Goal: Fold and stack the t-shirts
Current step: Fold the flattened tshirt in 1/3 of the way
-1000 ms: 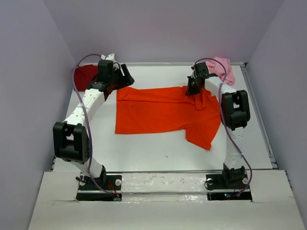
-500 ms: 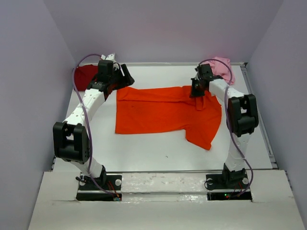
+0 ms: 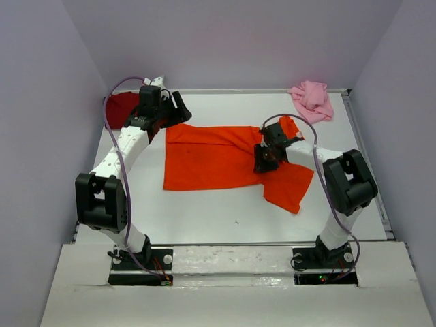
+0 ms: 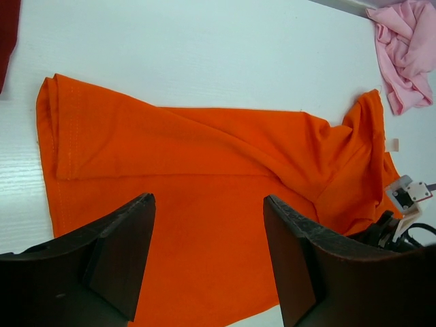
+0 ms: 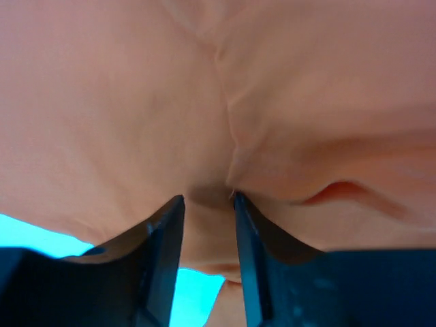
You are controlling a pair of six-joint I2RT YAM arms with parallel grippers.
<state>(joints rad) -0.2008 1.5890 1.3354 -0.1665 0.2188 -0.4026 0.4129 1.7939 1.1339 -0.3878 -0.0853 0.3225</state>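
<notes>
An orange t-shirt [image 3: 211,160] lies spread across the middle of the white table [image 3: 225,218]. The right gripper [image 3: 264,162] sits on its right half, fingers drawn narrow and pinching a fold of orange cloth. The left gripper [image 3: 176,112] hangs over the shirt's far left corner, fingers wide apart, holding nothing. At the far edge, a dark red t-shirt [image 3: 121,107] lies in the left corner and a crumpled pink t-shirt [image 3: 313,101] in the right.

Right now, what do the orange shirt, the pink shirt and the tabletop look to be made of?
Orange shirt: soft matte knit cloth, likely cotton; it drapes in folds and shows a stitched hem. Pink shirt: similar soft cloth, crumpled in a heap. Tabletop: hard, smooth, white, faintly shiny; painted or laminated, cannot tell which.
</notes>
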